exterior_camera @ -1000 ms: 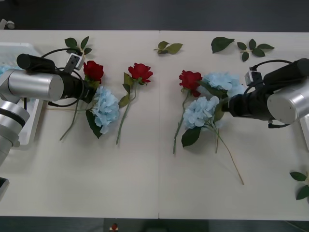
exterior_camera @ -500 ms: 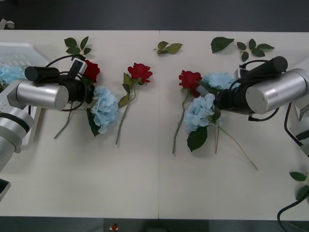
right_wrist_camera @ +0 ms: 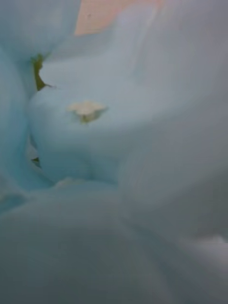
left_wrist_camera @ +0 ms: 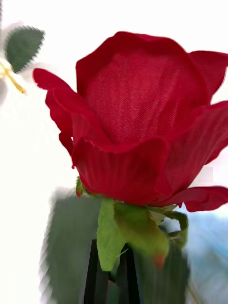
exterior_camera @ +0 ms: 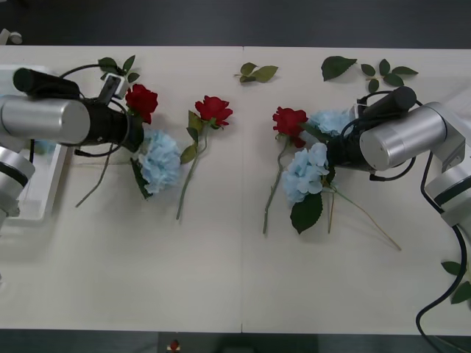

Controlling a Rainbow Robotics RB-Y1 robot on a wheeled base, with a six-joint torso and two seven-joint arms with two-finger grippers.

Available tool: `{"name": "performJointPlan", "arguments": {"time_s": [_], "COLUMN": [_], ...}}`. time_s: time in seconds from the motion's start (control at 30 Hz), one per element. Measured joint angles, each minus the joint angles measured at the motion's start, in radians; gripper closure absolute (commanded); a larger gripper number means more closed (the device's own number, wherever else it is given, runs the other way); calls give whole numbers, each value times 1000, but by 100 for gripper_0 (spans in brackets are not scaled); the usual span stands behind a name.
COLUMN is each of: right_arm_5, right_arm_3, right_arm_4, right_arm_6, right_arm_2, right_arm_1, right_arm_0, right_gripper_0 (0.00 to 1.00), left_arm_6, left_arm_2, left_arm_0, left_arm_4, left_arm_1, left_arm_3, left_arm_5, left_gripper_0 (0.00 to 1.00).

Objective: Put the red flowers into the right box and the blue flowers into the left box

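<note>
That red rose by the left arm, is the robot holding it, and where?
Yes. The left gripper holds the red rose just under its bloom, black fingers shut on the top of the stem.

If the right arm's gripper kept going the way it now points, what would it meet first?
The right gripper points almost straight down and is already pressed into the pale-blue hydrangea head. Past that, probably the table top, though depth is unclear.

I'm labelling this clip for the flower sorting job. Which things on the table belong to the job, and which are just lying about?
Part of the job:
- red flowers, three on the table, one at the left gripper
- blue flowers, one at the right gripper
- left box

Just lying about:
- loose leaf sprigs along the far edge
- leaves at the table's right edge
</note>
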Motion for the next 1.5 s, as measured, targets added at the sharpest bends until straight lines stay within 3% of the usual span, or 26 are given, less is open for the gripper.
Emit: {"name": "performJointPlan", "arguments": {"time_s": [0.43,0.6,0.83,1.0,1.23,1.33,1.5], "right_arm_5": [37,109,125,125,126,126,127], "right_arm_3": [17,-80,-283,-403,-586,-676,-731], "right_arm_4": [-2,-89,-213,-333,-543,-658,-982], "right_arm_6": [0,0,0,48,301,428,710], "right_arm_2": [-8,-38,-120,-192,-413,-512,-656], "right_arm_1": [32,4,-84,-159,-199,-203,-203], "right_arm_0": [-1,0,53,125,305,400,523], "right_gripper_0": [0,0,0,0,0,0,0], "left_arm_6": [-12,-177,-284,-482,-513,-629,-824], "left_arm_2": [376,489,497,496,469,419,313], "left_arm_0": [169,233,276,278,284,309,344], "left_arm_4": [245,429,696,863,1122,1272,1450], "left_arm_1": [108,108,108,108,108,108,108], "left_arm_3": [-389,-438,-438,-437,-438,-438,-438], "left_arm_5": [437,476,474,463,433,387,339], "left_gripper_0": [100,100,100,100,100,100,100]}}
